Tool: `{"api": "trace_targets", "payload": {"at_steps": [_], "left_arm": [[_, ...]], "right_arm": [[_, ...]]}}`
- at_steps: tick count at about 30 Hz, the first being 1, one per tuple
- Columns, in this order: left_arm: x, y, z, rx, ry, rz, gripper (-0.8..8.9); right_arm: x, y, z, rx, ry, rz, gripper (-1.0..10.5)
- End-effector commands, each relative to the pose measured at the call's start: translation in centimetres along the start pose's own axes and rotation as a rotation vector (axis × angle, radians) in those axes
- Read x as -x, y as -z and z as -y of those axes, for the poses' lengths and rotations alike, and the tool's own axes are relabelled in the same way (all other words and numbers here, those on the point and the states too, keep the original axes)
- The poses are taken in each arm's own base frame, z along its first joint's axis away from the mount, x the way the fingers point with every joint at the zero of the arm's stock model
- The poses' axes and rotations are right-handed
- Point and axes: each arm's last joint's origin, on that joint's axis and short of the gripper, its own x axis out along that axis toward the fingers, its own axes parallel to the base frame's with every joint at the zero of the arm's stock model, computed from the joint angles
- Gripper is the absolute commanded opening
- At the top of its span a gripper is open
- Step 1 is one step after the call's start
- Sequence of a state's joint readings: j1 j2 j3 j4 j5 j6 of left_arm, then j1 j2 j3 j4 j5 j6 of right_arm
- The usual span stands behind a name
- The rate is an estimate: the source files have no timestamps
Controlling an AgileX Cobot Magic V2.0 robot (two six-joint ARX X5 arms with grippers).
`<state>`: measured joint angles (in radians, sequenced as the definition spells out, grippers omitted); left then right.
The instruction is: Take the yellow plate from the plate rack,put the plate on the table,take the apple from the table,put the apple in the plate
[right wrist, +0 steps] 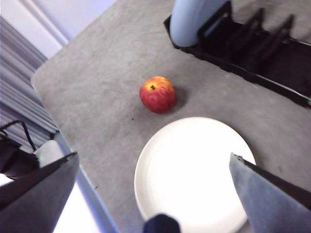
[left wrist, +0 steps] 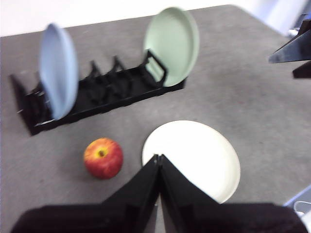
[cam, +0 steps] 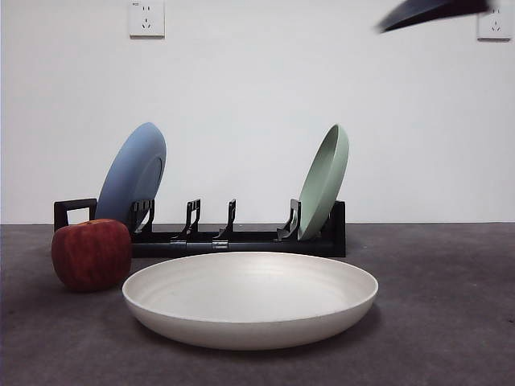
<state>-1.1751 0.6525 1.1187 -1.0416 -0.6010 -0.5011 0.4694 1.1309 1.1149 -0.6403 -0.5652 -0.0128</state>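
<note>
The yellow plate (cam: pixel 249 297) lies flat on the table (cam: pixel 451 322) in front of the plate rack (cam: pixel 241 239). The apple (cam: pixel 92 254) stands on the table to the plate's left, close to it. In the left wrist view my left gripper (left wrist: pixel 158 157) is shut and empty, high above the near side of the plate (left wrist: pixel 194 160) and apple (left wrist: pixel 103 158). My right gripper (right wrist: pixel 153 156) is wide open and empty, high over the plate (right wrist: pixel 194 174), with the apple (right wrist: pixel 158 94) beyond. It shows as a black tip (cam: pixel 434 11) at the front view's top right.
A blue plate (cam: pixel 133 177) stands at the rack's left end and a pale green plate (cam: pixel 324 181) at its right end. The rack's middle slots hold nothing. The table's edge (right wrist: pixel 82 179) lies close to the right gripper. A white wall is behind.
</note>
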Motion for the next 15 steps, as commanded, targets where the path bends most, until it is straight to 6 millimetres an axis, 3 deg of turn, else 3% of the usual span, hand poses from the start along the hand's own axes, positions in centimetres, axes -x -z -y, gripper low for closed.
{"api": "trace_targets", "payload": {"at_steps": [1,13,15], "left_arm": [[0.0,0.1,-0.1,0.049,-0.022,0.003,-0.06],[0.6,0.9,-1.0,0.022,-0.051,-0.037,-0.06],[0.8,1.0,-1.2,0.019,-0.052,-0.040,-0.06]], "right_arm": [[-3.4,-0.8,-0.4,0.036,-0.010,-0.023,5.7],[-17.2,-5.4,-1.5,0.119,-0.029,-0.181,5.8],[-19.2,-6.1,-1.8,0.130,-0.013,-0.199,6.2]]}}
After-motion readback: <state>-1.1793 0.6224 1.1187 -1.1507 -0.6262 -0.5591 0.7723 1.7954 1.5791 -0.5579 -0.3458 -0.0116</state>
